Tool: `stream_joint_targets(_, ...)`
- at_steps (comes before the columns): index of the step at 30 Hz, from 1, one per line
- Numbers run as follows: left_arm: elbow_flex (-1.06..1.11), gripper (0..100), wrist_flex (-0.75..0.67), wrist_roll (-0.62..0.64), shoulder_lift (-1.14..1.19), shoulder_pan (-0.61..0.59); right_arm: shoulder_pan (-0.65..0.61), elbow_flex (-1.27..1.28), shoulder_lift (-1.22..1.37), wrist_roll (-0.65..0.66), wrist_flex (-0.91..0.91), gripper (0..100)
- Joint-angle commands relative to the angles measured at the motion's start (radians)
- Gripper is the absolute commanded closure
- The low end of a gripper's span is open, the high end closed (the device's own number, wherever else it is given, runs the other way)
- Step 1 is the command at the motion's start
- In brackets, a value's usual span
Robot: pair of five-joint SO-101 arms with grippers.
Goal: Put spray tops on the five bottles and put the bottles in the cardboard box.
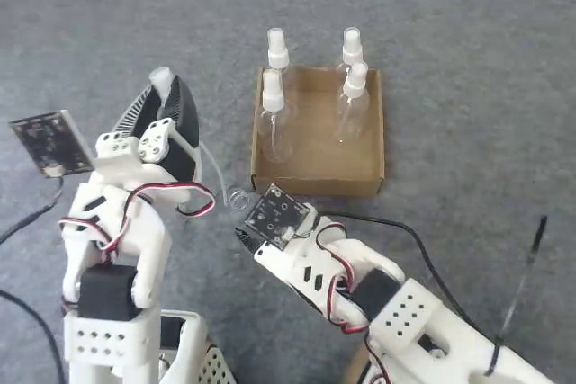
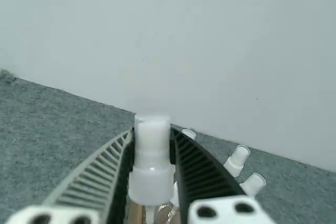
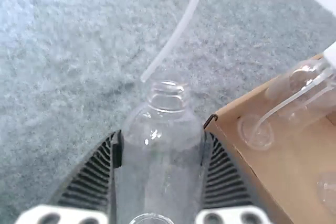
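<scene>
My left gripper (image 2: 152, 148) is shut on a white spray top (image 2: 152, 166), held up above the grey table left of the cardboard box (image 1: 315, 168). Its thin dip tube (image 1: 214, 166) hangs down toward a clear open bottle (image 1: 237, 197). My right gripper (image 3: 161, 141) is shut on that bottle (image 3: 160, 124), just off the box's near left corner (image 3: 215, 121). The tube's end (image 3: 144, 77) hovers a little short of the bottle's open neck. Several clear bottles with white spray tops (image 1: 273, 92) stand inside the box.
Grey carpet-like surface (image 1: 468, 87) spreads around the box. A loose black cable (image 1: 423, 254) runs along the right arm, and a thin black rod (image 1: 531, 258) stands at the right. A white wall backs the table.
</scene>
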Motion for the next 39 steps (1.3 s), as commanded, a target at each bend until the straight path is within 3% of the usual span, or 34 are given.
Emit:
stream_joint_targets(1,-0.01,99,-0.032,0.011,-0.011,0.005,-0.01,0.008,-0.09,-0.017,-0.008,99.3)
stream_joint_targets(16,-0.105,99,-0.038,0.008,-0.009,0.031,-0.01,0.035,-0.093,-0.017,-0.01,99.3)
stream_joint_targets(25,0.081,99,-0.044,-0.061,-0.014,0.129,-0.008,0.037,-0.101,-0.017,-0.01,99.3)
stream_joint_targets(34,0.054,99,-0.034,-0.075,-0.018,0.118,-0.008,0.037,-0.101,-0.017,-0.01,99.3)
stream_joint_targets(39,-0.03,99,-0.074,-0.11,-0.011,0.044,-0.008,0.044,-0.102,-0.017,-0.01,99.3)
